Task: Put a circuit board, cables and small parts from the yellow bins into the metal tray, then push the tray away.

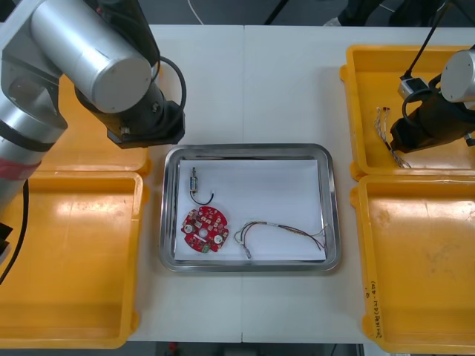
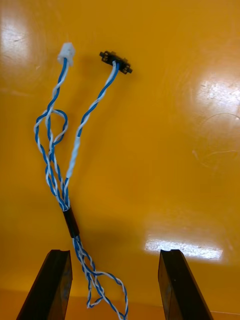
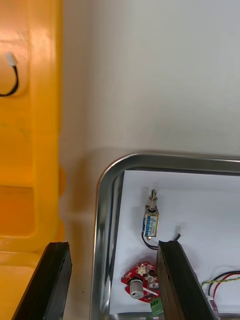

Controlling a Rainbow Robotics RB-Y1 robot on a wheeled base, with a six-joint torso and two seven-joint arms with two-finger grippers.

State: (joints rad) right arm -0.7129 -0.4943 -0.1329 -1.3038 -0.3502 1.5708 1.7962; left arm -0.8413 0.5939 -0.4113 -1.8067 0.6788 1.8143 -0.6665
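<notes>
- Right wrist view: right gripper [image 2: 115, 252] spread, straddling blue and white cable [image 2: 70, 220] on yellow bin [image 2: 175, 125] floor, likely lined up to pinch.
- Left gripper [image 3: 114, 244] spread, moving over metal tray [image 3: 102, 200] corner; circuit board [image 1: 205, 229] inside.

No legible text anywhere. One small dark printed marking [image 1: 374, 304] stands on the inner rim of the near right yellow bin [image 1: 358, 245], too small to read.

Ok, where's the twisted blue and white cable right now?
The blue and white cable lies on the floor of the far yellow bin on the robot's right, between the open fingers of the right gripper, not yet gripped.
</notes>
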